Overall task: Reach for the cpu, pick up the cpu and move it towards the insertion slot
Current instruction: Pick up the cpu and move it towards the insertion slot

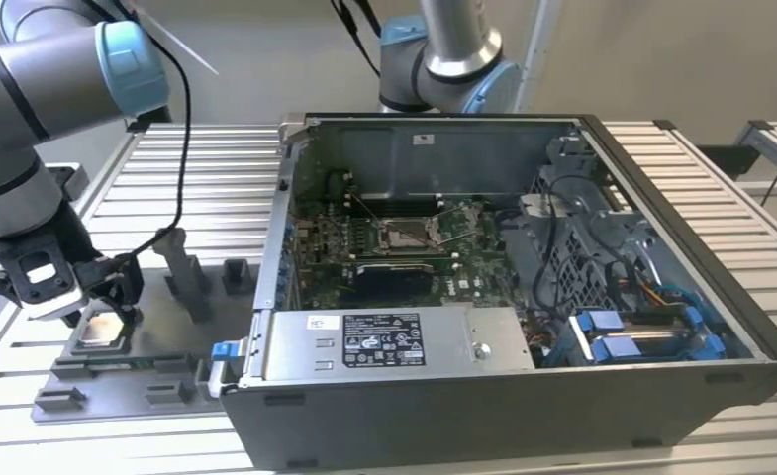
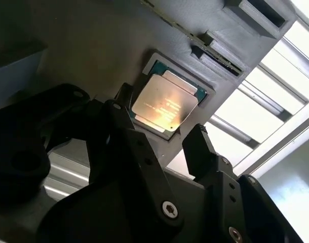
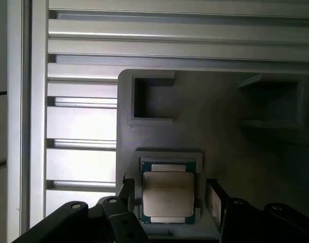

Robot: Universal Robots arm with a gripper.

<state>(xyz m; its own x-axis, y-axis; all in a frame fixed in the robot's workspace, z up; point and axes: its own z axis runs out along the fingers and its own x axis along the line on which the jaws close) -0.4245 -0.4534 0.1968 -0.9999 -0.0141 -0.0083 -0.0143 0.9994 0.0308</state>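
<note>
The gripper hangs right over the cpu, jaws spread to clear both its edges, chip lying flat in the grey fixture pocket, roughly 8 o'clock from the insertion slot in the exterior view.

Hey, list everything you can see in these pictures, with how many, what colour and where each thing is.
cpu: one, silvery, in a recess of the fixture tray.
fixture tray: one, grey, on the table at the exterior view's left.
computer case: one, dark grey, open, middle of the table.
circuit board: one, green, inside the case.
insertion slot: one, silvery frame, middle of the circuit board.
silver box: one, white label, at the case's near edge.
blue brackets: several, case's corner on the exterior view's right.
table: one, silver slats.
arm: one, silver with a blue joint, over the tray.
hand: one, black, open, fingers either side of the cpu.
</note>
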